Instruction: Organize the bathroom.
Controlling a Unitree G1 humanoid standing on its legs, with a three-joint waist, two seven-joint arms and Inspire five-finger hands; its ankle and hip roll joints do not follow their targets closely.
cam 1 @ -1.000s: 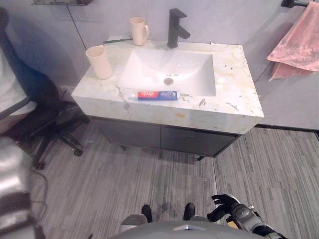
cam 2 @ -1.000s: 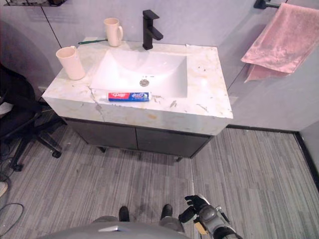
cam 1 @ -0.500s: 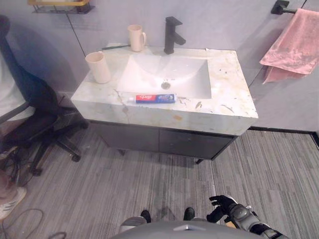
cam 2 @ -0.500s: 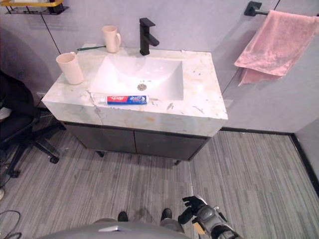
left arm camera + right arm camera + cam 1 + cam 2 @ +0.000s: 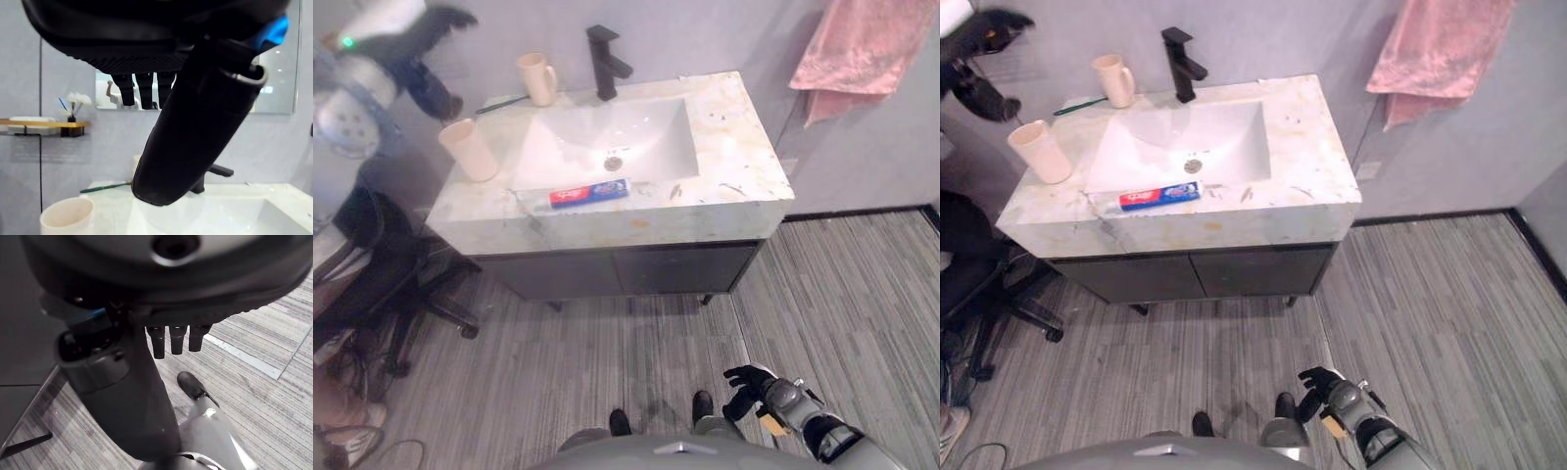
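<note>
Toothpaste [image 5: 588, 193] lies along your counter's [image 5: 744, 176] front edge. Left hand [image 5: 984, 39] raised by the back-left corner, fingers relaxed, holding nothing. Right hand [image 5: 756, 384] low over the floor, fingers loose, holding nothing.

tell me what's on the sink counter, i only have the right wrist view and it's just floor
Observer: A toothpaste tube lies along the counter's front edge, before the basin.
Operator: any cups
Observer: Two: a plain cup on the counter's left side, and a handled cup at the back, left of the faucet.
Operator: where's the left hand
Observer: The left hand is up high, left of the counter, open and holding nothing.
</note>
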